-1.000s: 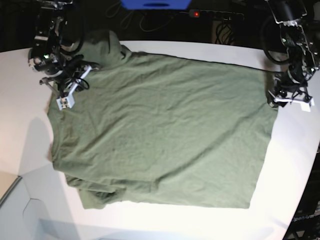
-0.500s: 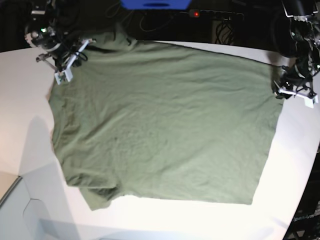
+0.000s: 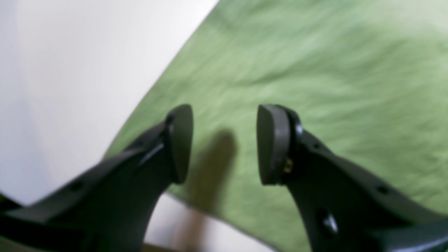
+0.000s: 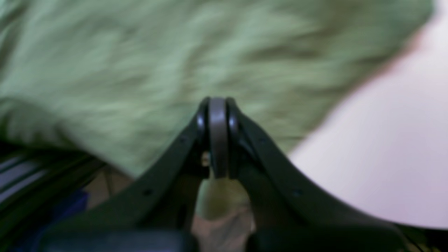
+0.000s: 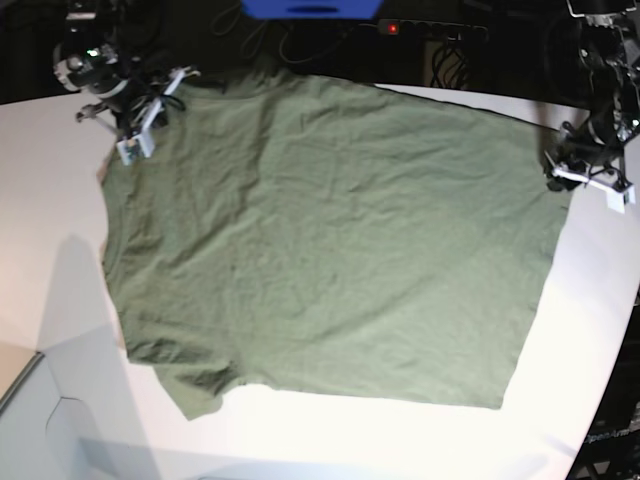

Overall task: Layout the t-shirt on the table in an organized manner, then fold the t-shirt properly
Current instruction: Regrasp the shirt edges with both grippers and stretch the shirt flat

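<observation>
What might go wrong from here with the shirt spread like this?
The t-shirt has its far edge at the table rim; further pulling may drag it off. The right gripper looks shut on cloth; lifting could bunch that corner. The sleeve nearest the camera lies rumpled and may fold crooked.

Counting one olive-green t-shirt (image 5: 330,240), the single cloth, lying spread on one white table (image 5: 50,200). Showing on that shirt one short sleeve (image 5: 190,385) at the near left corner; not making out any other sleeve. Counting two arms, each carrying one gripper: right gripper (image 5: 140,125) at the far left corner of the cloth, left gripper (image 5: 590,180) at the far right corner. Showing two finger pads (image 3: 180,143) per gripper in the wrist views.
</observation>
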Robot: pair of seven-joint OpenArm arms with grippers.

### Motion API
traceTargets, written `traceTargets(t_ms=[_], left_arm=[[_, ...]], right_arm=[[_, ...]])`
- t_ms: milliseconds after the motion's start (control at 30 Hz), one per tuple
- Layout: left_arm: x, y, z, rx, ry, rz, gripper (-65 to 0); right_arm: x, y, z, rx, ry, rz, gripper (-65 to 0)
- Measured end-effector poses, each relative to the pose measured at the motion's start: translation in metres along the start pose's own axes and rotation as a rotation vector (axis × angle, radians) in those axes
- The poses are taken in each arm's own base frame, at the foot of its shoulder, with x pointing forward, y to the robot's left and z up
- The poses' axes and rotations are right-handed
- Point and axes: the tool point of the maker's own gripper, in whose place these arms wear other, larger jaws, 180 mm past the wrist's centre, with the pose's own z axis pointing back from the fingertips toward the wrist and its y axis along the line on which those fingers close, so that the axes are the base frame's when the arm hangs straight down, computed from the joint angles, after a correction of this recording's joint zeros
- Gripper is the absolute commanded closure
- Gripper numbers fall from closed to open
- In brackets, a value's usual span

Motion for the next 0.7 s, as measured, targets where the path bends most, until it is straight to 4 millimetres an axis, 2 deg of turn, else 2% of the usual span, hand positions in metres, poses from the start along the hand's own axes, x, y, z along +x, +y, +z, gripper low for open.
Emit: traceTargets(t_ms=[133, 267, 400, 567, 700], left_arm=[[0.022, 0.005, 0.018, 0.012, -0.082, 0.006, -29.7], [0.03, 0.003, 0.023, 0.005, -0.114, 0.022, -29.7], [0.029, 0.006, 0.022, 0.014, -0.11, 0.026, -29.7], [0.025, 0.003, 0.02, 0.008, -0.108, 0.039, -29.7], [0.018, 0.002, 0.019, 0.004, -0.094, 0.048, -29.7]], right_arm=[[0.017, -0.029, 0.017, -0.093, -0.054, -0.005, 0.0], [0.048, -0.046, 0.014, -0.119, -0.127, -0.008, 0.0], [0.06, -0.056, -0.002, -0.117, -0.135, -0.032, 0.0], [0.039, -0.06, -0.04, -0.072, -0.043, -0.111, 0.0], [0.053, -0.08, -0.059, -0.063, -0.089, -0.154, 0.0]])
